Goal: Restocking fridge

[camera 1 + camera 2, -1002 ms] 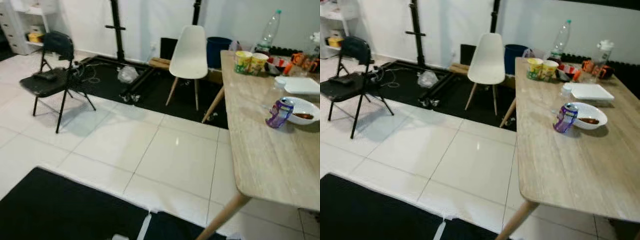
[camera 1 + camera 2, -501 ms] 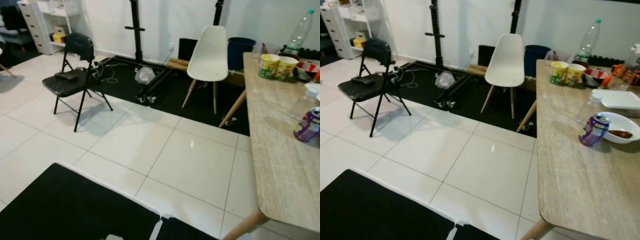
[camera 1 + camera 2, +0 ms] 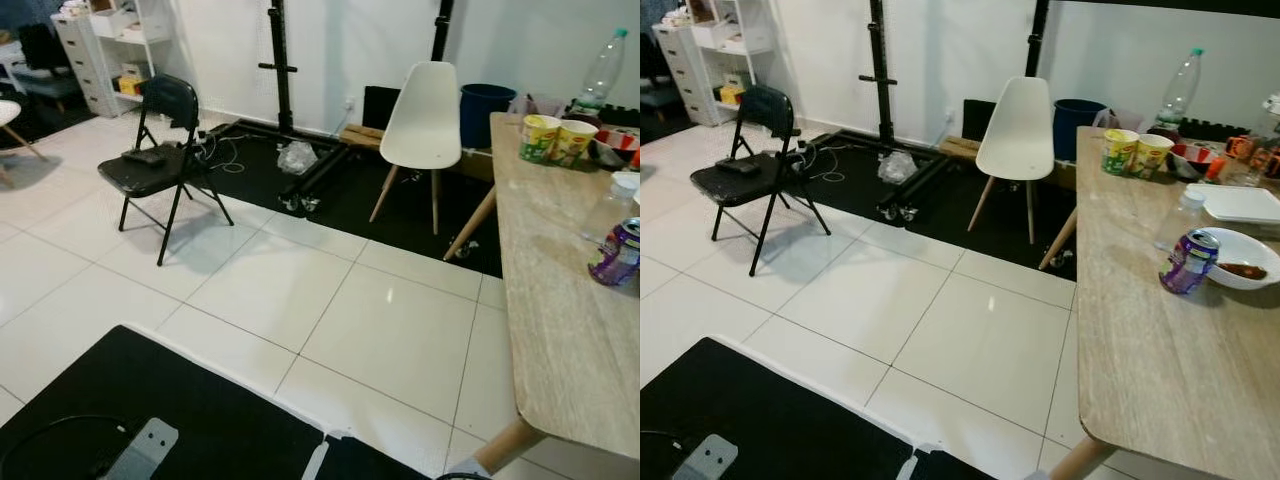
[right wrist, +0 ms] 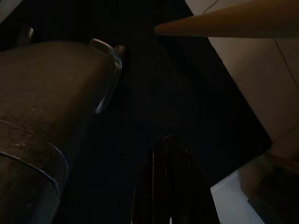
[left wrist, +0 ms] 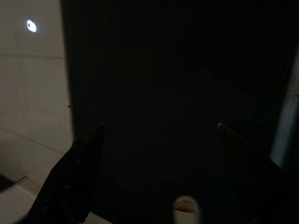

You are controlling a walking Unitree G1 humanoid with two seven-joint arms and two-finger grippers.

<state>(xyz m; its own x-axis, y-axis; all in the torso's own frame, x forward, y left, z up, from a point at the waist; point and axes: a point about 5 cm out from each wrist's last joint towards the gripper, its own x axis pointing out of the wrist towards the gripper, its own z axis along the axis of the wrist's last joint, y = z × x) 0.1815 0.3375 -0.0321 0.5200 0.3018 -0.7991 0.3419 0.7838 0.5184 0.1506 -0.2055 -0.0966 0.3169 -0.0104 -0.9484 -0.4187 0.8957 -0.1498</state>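
View has panned left since earlier: wooden table [image 3: 1170, 340] at 3 o'clock, purple can [image 3: 1187, 262] beside white bowl [image 3: 1244, 256]. Folding chair [image 3: 748, 170] at 10 o'clock. Left gripper [image 5: 154, 140] fingers spread; right gripper [image 4: 170, 186] pressed together, idle.

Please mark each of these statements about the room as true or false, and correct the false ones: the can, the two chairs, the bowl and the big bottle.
1. The purple can stands on the wooden table, close beside the white bowl. True.
2. The white chair lies tipped over on the floor. False: it stands upright at the far end of the table.
3. The black folding chair stands on the white tiles, with a small dark object on its seat. True.
4. The white bowl is on the floor. False: it is on the table.
5. The tall clear bottle lies flat on the table. False: it stands upright at the far end.
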